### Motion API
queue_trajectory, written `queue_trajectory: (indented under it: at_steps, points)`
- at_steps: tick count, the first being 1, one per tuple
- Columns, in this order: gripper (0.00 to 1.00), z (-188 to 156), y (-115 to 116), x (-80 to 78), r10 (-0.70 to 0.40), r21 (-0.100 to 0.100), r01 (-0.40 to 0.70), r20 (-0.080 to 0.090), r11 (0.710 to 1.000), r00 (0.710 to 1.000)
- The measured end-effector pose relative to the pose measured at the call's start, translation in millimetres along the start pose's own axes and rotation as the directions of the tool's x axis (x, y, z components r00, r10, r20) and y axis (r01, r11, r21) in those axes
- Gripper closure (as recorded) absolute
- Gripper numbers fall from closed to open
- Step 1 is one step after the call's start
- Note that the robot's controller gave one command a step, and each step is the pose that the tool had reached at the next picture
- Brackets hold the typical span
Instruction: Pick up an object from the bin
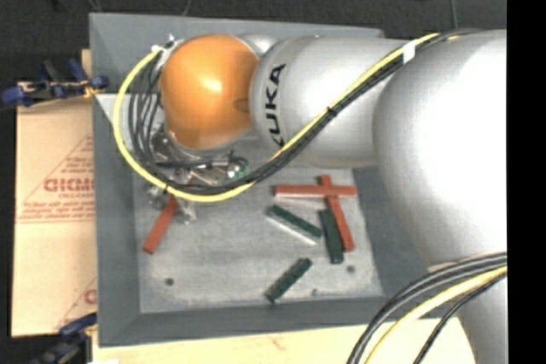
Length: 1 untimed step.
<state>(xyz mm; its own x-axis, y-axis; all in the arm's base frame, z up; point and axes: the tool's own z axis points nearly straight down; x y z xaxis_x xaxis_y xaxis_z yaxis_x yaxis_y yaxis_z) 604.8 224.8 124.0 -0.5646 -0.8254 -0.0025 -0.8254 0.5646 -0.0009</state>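
Note:
My gripper (198, 170) hangs low over the left part of the bin, mostly hidden under the arm's orange cover and cables. Right below it lies a red-orange stick (159, 227), slanting from the gripper's underside down to the left on the bin floor. The stick's upper end sits at the gripper's lower edge; I cannot tell whether it is touched or held.
On the right of the bin floor lies a loose cluster: two crossed red sticks (328, 193) and two dark green sticks (331, 236). Another dark green stick (287, 280) lies alone near the front wall. The arm covers the bin's back right.

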Motion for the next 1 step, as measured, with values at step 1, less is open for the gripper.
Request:
queue_trajectory:
  at_steps: [1]
  points:
    - [1.00, -12.7, -0.8, -0.6, 0.002, 0.002, -0.002, 0.001, 1.000, 1.000]
